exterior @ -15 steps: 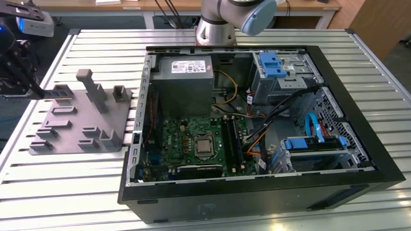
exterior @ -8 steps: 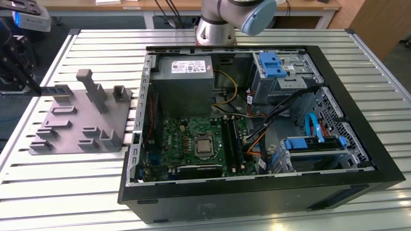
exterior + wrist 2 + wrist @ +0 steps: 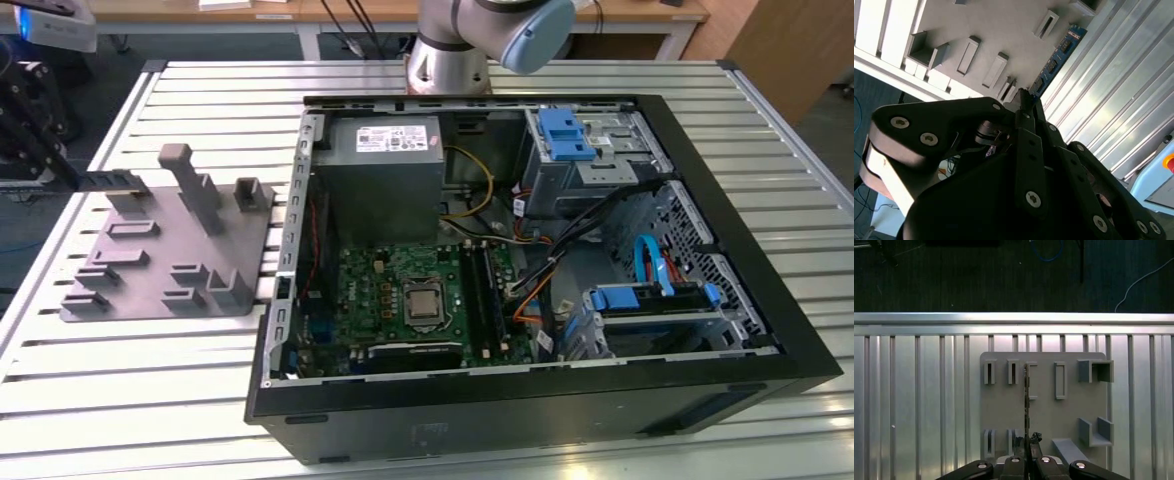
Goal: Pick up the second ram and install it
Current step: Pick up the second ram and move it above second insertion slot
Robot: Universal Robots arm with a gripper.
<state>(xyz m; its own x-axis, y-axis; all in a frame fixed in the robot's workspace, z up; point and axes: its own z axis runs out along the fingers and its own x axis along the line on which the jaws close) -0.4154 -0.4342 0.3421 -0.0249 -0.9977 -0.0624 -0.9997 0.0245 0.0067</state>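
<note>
My gripper (image 3: 80,180) is at the exterior view's far left, over the back corner of the grey fixture plate (image 3: 160,255). It is shut on one end of the second ram (image 3: 115,181), a thin dark stick that points out from the fingers above the plate. In the second wrist view the ram (image 3: 1056,60) runs away from the fingertips (image 3: 1023,97), its chips showing. In the first wrist view the ram (image 3: 1026,395) appears edge-on over the plate's slotted blocks, with the gripper (image 3: 1027,442) clamped on its near end. The motherboard's memory slots (image 3: 483,290) lie inside the open computer case.
The open black computer case (image 3: 787,330) fills the middle and the exterior view's right, with motherboard (image 3: 387,290), power supply (image 3: 380,150), cables and blue drive brackets (image 3: 654,300). A tall grey fixture post rises from the plate near the gripper. The arm's base (image 3: 447,60) stands behind the case.
</note>
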